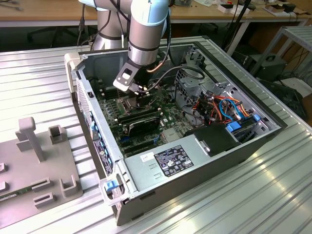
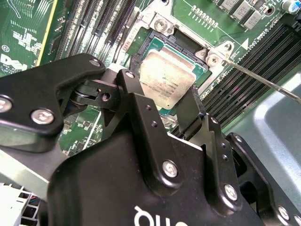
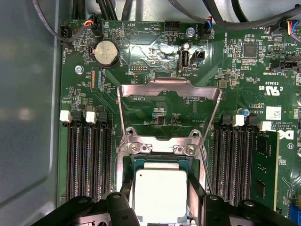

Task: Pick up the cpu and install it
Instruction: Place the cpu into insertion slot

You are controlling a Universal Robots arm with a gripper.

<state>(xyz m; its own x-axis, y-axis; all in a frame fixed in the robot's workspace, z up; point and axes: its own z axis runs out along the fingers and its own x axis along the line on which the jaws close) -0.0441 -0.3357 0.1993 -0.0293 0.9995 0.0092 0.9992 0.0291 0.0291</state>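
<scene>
the jaws are clamped on two opposite edges of the cpu [image 3: 161,200], whose dull metal top carries faint small print. it sits over the open socket [image 3: 160,162]; seated or not, i cannot tell. the hinged frame [image 3: 169,92] stands raised just beyond, with memory slots [image 3: 87,160] flanking it. white lettering dots the green board [image 3: 155,61]. in the exterior view this is toward ten o'clock inside the case [image 1: 204,180].

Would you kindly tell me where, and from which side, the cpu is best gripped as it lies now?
By two opposite side edges of the cpu, pinched from straight above: it lies flat at the socket, its smooth metal top offers no hold, and the hinged frame is swung open.
</scene>
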